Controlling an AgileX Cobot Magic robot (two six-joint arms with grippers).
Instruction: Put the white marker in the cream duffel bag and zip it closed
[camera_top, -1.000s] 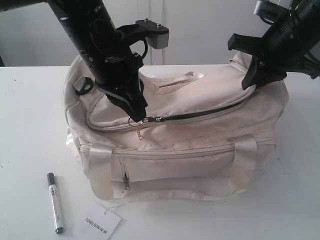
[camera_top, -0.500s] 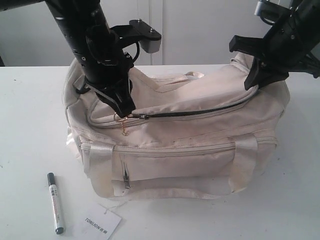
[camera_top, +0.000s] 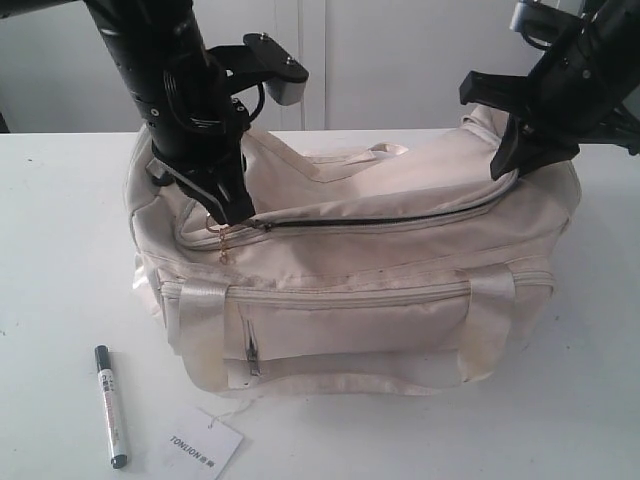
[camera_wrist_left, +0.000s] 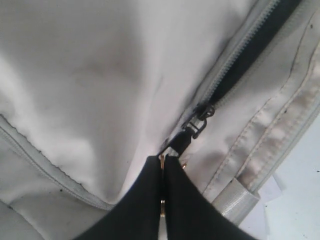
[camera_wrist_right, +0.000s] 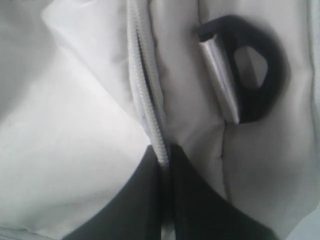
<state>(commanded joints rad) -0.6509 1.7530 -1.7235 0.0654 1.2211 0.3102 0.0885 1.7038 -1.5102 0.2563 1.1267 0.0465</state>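
Note:
The cream duffel bag (camera_top: 400, 320) sits in the middle of the table, its curved top zip (camera_top: 380, 222) showing a long dark gap. My left gripper (camera_top: 228, 215) is at the bag's left end, shut on the zip pull (camera_wrist_left: 192, 131); in the left wrist view the left gripper (camera_wrist_left: 163, 159) pinches the pull's gold ring. My right gripper (camera_top: 505, 165) is shut on the zip tape at the bag's right end; the right wrist view has the right gripper (camera_wrist_right: 162, 150) clamped on that tape. The white marker (camera_top: 110, 405) lies on the table in front of the bag's left corner, apart from both grippers.
A white paper hang tag (camera_top: 203, 443) lies by the marker at the table's front edge. A black D-ring (camera_wrist_right: 260, 75) sits on the bag beside my right gripper. A pale wall stands behind the table.
My left gripper has drawn the zip pull leftward along the bag top, and the dark gap in the zip has grown longer. The right gripper and the marker have stayed put.

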